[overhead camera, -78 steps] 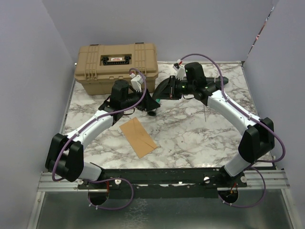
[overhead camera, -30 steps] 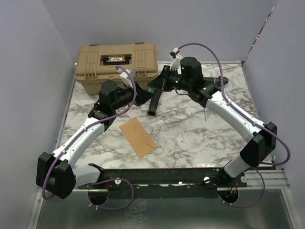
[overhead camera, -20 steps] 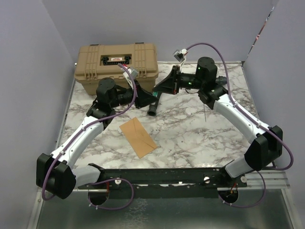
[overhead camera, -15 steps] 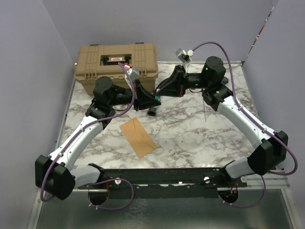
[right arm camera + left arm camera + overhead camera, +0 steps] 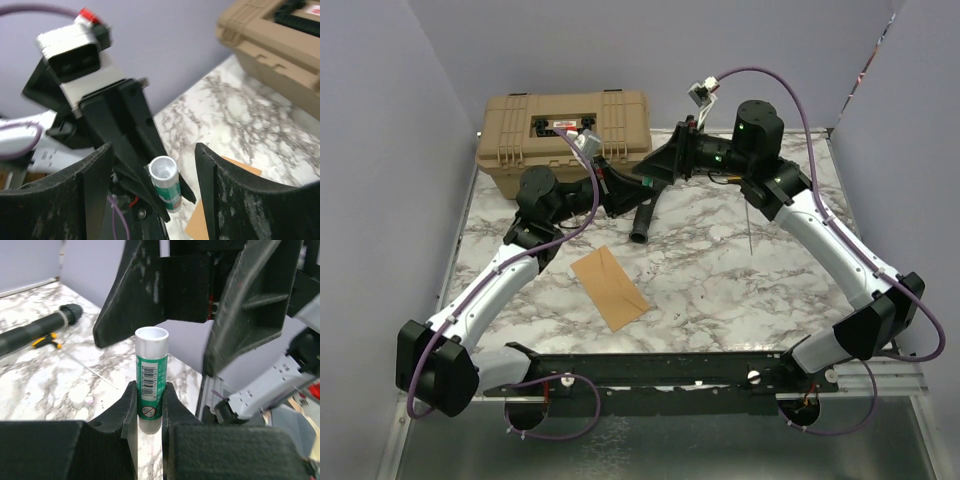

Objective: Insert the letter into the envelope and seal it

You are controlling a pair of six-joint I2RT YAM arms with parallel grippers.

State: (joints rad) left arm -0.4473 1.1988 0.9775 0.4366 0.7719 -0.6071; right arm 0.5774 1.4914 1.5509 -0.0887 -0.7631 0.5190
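A green glue stick [image 5: 151,385] with a white top stands upright in my left gripper [image 5: 150,392], which is shut on its lower half. My right gripper [image 5: 155,155] faces it from the other side, open, one finger on each side of the glue stick [image 5: 167,187] without touching it. In the top view the left gripper [image 5: 620,190] and the right gripper [image 5: 658,172] meet above the back of the table. The orange-tan envelope [image 5: 608,287] lies flat on the marble nearer the front, apart from both arms; the whole envelope shows, clear of the stick. The letter is not in view on its own.
A tan toolbox [image 5: 565,140] stands closed at the back left, close behind the left gripper. A black cylindrical handle [image 5: 642,218] lies on the marble table [image 5: 720,280] under the grippers. A thin rod [image 5: 748,232] lies to the right. A black tool with yellow [image 5: 35,332] is farther back.
My right gripper's jaws have opened wide around the top of the glue stick. The right wrist swung right and came back towards the left gripper. The envelope has not moved.
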